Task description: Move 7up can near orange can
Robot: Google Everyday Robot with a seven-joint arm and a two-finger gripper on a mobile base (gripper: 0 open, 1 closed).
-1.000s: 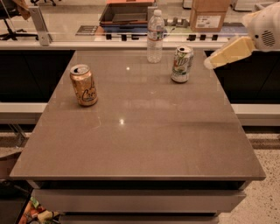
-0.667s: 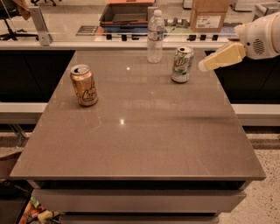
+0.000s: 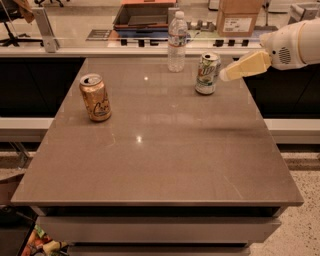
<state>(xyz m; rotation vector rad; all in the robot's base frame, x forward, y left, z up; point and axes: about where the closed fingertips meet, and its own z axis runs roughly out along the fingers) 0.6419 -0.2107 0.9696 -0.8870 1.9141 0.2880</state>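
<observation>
The 7up can [image 3: 207, 73], white and green with a silver top, stands upright at the far right of the grey table [image 3: 155, 160]. The orange can [image 3: 95, 97], golden-orange with dark cursive lettering, stands upright at the left side of the table, well apart from the 7up can. My gripper [image 3: 226, 75] reaches in from the right on a white arm; its pale yellow tip sits just right of the 7up can, close to its side.
A clear plastic water bottle [image 3: 176, 42] stands at the table's far edge, left of the 7up can. Behind the table runs a counter with a cardboard box [image 3: 239, 17] and a dark tray [image 3: 142, 15]. The floor is visible right of the table.
My gripper has moved left toward the 7up can, from well to its right to just beside it. Both cans and the bottle have stayed put.
</observation>
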